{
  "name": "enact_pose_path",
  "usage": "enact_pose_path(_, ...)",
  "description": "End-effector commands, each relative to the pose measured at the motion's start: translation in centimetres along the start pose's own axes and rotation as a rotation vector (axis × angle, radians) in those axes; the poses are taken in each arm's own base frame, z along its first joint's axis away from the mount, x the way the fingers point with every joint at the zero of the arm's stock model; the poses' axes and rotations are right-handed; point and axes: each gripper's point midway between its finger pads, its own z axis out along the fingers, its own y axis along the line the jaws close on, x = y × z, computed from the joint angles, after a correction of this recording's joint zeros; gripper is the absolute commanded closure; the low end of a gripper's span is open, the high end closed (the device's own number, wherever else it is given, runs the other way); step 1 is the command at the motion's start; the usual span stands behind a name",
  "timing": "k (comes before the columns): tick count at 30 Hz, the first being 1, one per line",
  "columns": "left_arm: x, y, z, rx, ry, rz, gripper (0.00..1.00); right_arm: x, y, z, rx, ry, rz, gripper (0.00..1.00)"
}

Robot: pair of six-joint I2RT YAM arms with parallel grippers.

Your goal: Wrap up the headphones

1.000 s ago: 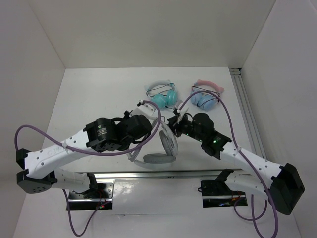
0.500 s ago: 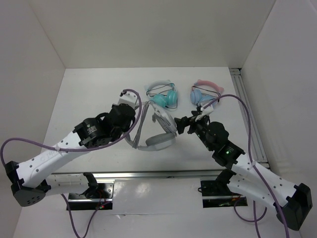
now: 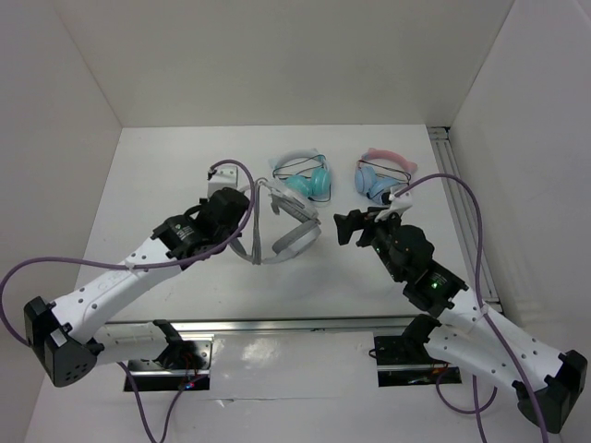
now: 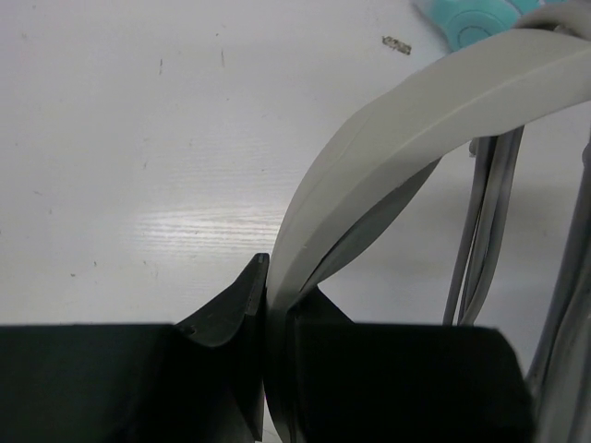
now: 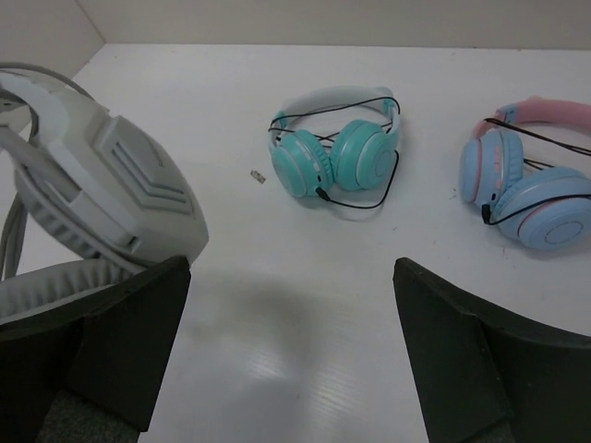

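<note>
I count three headsets: the headphones [image 3: 295,240], teal pair [image 3: 309,183], pink-banded pair [image 3: 380,183]. Left jaws clench the headphones' headband; right jaws gape empty, just beside.

top view: bright, even white light fills the walled enclosure, and the table [image 3: 166,185] is nearly washed out. a soft grey shadow lies just under the headphones [image 3: 291,231]. the metal rail [image 3: 277,325] at 6 o'clock carries a strip of glare. everything here is sharp.

left wrist view: a pale sheen sits on the table toward 9 o'clock. the left gripper [image 4: 268,305] at 6 o'clock is a black mass with almost no detail, and the headphones' grey band close to the lens has soft edges.

right wrist view: the light is even, with a faint shadow at centre. the right gripper [image 5: 291,277] shows dark, blurred fingers at 5 and 7 o'clock, while the teal pair [image 5: 332,152] at 12 o'clock is crisp.
</note>
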Motion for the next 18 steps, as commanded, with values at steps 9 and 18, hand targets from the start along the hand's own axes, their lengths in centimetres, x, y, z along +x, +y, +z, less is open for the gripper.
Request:
enact_pose_path(9, -0.3, 0.3, 0.3, -0.070, -0.123, -0.314, 1.00, 0.0, 1.3, -0.4, -0.052, 0.019, -0.011, 0.02)
enact_pose_path(18, 3.1, 2.3, -2.0, -0.185, -0.025, -0.336, 1.00, 1.1, 1.9, -0.2, -0.082, 0.053, -0.022, 0.02)
